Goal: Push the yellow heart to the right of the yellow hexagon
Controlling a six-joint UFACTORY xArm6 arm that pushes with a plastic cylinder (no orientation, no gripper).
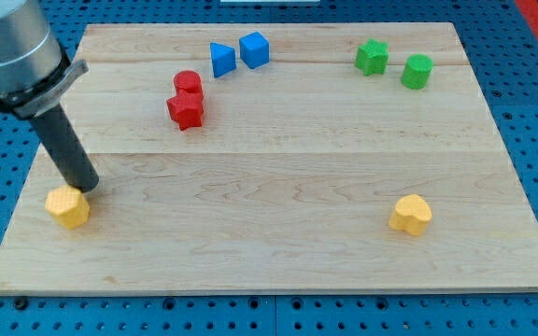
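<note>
The yellow heart lies at the board's lower right. The yellow hexagon lies at the lower left, near the left edge. My tip is at the hexagon's upper right corner, touching or almost touching it. The rod slants up to the view's top left. The heart is far to the right of my tip, most of the board's width away.
A red cylinder and a red star sit together at upper centre-left. A blue triangle and a blue cube are at the top centre. A green star and a green cylinder are at the top right. The wooden board ends in edges all round.
</note>
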